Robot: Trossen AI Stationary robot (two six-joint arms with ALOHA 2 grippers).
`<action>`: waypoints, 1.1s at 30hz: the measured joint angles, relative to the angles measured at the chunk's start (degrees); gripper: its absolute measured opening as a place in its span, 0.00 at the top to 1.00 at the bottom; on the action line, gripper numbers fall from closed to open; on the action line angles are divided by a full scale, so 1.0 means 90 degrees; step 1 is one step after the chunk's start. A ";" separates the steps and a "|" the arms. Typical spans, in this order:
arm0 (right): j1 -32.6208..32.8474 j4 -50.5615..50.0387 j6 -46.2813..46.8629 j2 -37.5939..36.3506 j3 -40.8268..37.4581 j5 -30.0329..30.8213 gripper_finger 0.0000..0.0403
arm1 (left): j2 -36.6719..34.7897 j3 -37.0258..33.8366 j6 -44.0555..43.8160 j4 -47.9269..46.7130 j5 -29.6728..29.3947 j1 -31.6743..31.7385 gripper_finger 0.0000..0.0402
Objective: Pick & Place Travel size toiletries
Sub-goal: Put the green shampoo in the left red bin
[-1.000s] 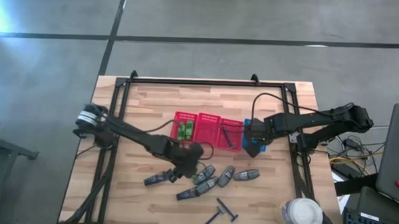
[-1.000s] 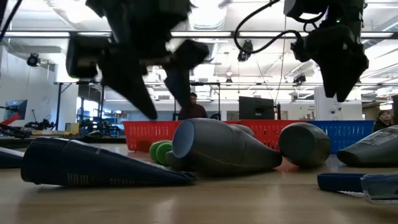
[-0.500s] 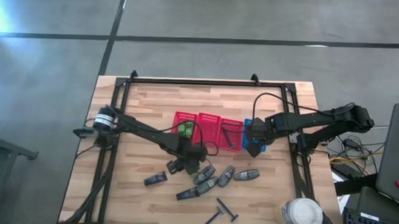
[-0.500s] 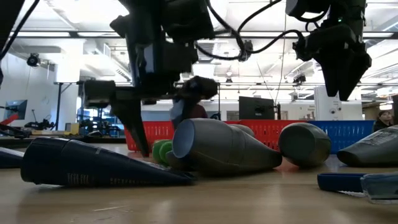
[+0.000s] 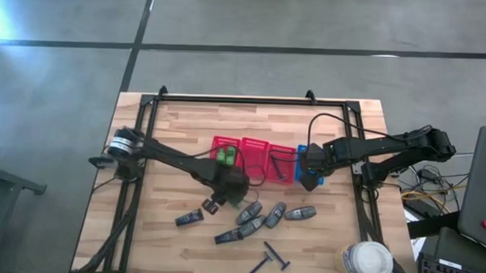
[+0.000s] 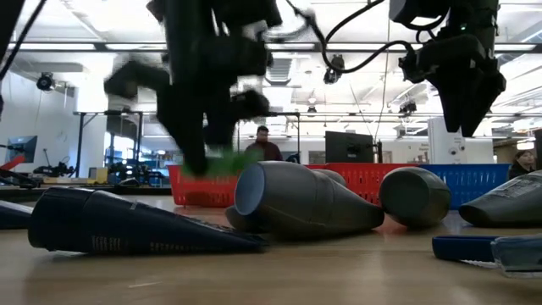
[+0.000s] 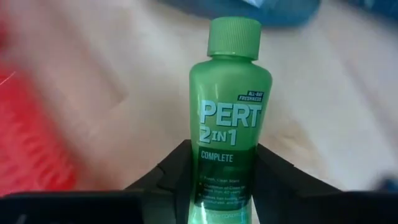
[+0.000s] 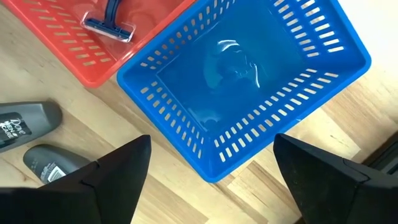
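Note:
My left gripper (image 5: 222, 194) is shut on a bright green bottle (image 7: 227, 106) marked PERT 2 IN 1, above the table's middle. In the low view the bottle (image 6: 227, 161) hangs above the wood. Several dark grey tubes (image 5: 274, 212) lie on their sides on the table beside it, and two black razors (image 5: 267, 255) lie nearer the front edge. More green bottles (image 5: 224, 158) sit in a red basket (image 5: 226, 144). My right gripper (image 8: 211, 186) stands open above the blue basket (image 8: 249, 81), holding nothing. My left gripper pinches the green bottle's lower body (image 7: 221, 180) between its two fingers, one on each side. The bottle reaches out ahead of the fingers, along them, with its green cap (image 7: 234, 36) foremost. It is lifted clear of the table.
A row of red baskets (image 5: 258, 157) and the blue basket (image 5: 307, 159) stands across the table's middle; one red basket holds a blue razor (image 8: 111, 22). A large white round-lidded container (image 5: 367, 261) stands at the front right. Bare wood lies at the left.
My left gripper has come down around the green bottle lying on the table beside the grey tubes, has shut on it and has lifted it clear of the wood. My right gripper has stayed above the blue basket.

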 joint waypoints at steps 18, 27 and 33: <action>-0.0004 0.0019 0.0034 0.0000 -0.0010 0.0186 0.15 | -0.1819 -0.1493 -0.9643 0.1091 -0.1581 0.1574 0.63; -0.0004 0.0026 0.0023 0.0000 -0.0010 0.0185 0.18 | -0.1594 -0.1820 -0.9932 0.1160 -0.1867 0.1619 0.51; -0.0004 0.0029 0.0015 0.0000 -0.0010 0.0184 0.18 | -0.1633 -0.1766 -0.9843 0.1305 -0.2047 0.1702 0.39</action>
